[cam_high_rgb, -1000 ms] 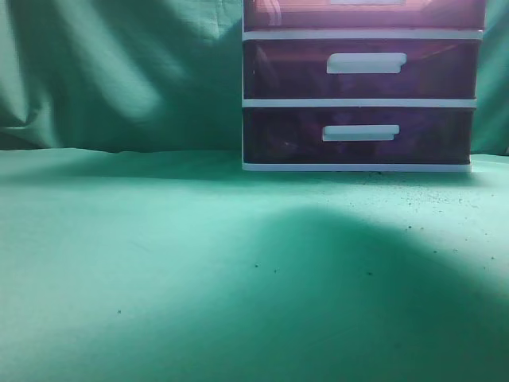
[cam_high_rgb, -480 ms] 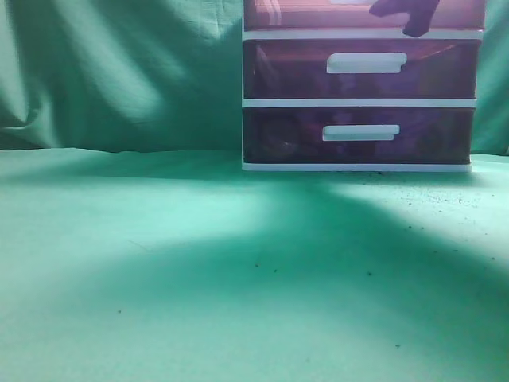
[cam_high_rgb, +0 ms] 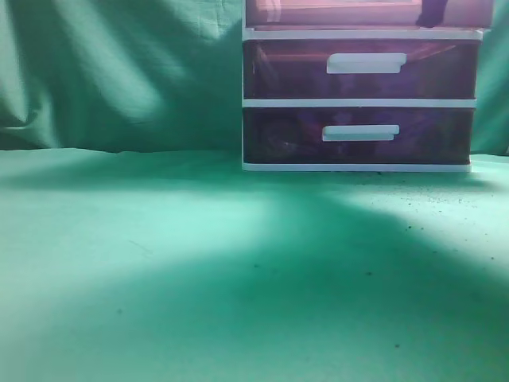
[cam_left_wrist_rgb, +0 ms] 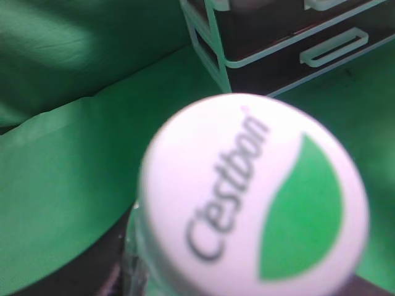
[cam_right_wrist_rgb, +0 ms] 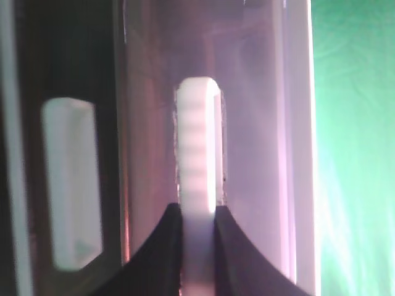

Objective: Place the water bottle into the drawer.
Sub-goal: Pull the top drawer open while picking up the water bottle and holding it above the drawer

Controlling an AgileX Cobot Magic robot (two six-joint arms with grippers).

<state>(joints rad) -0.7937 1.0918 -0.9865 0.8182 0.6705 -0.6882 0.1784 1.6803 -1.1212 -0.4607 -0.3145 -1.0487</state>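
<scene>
On the green-draped desk (cam_high_rgb: pixel 159 263), right fingers (cam_right_wrist_rgb: pixel 199 213) pinch the drawer (cam_high_rgb: pixel 334 14) handle (cam_right_wrist_rgb: pixel 199 142), left fingers unseen, the water bottle (cam_left_wrist_rgb: pixel 253 197) not yet stowed.

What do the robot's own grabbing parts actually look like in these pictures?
Very little of them shows. In the right wrist view, the right tool has two black, smooth fingers with curved inner edges that taper toward their tips. In the left wrist view, only dark edges of the left tool peek out along the bottom of the picture. No cables, markings or sleeves can be seen anywhere.
</scene>
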